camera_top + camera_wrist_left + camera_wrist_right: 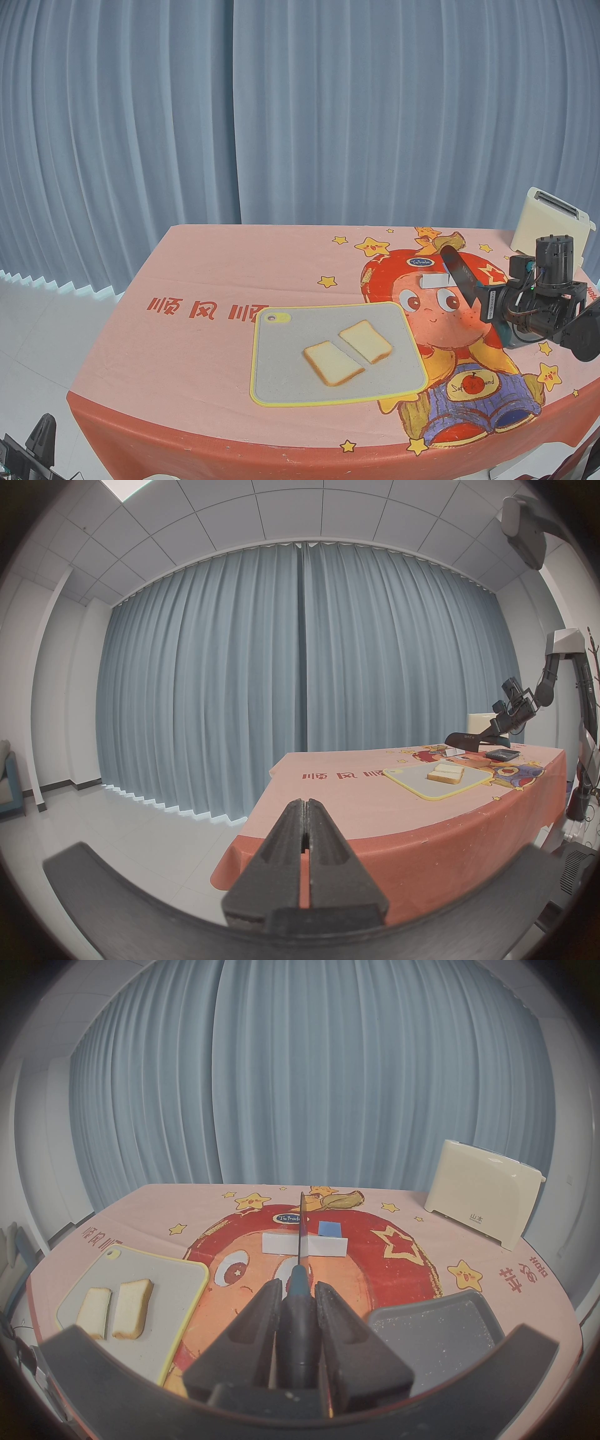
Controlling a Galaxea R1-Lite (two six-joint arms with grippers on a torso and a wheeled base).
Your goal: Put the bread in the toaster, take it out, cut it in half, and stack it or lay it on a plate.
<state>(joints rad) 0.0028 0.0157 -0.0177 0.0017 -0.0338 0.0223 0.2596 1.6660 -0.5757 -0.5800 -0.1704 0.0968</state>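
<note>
Head view: two halves of toasted bread (333, 362) lie flat, side by side and just apart, near the middle of a grey cutting board (278, 375) with a yellow rim. The board rests on a table (187, 350) draped in a pink cartoon-print cloth. To the board's right, the right pincer (486, 304) hangs above the table, clamped on the handle of a knife (458, 273). The dark blade juts up toward the table's far side, well apart from the bread.

In the right wrist view, the pincer's fingers (259, 1322) press on either side of the dark handle. The blade is seen edge-on, pointing over a white block (304, 1244) with a small blue piece (329, 1229) just behind it. A dark grey tray (437, 1335) sits on the table just beside the pincer, its floor dusted with pale specks. A cream toaster (550, 220) stands upright at the table's far right corner, well apart from the board; what its top slot holds cannot be told.

The left wrist view shows the left pincer (306, 811) closed tight, with nothing between its fingers. It is held off the table's near left side, far from the board. A blue-grey pleated curtain (300, 112) hangs behind the table.
</note>
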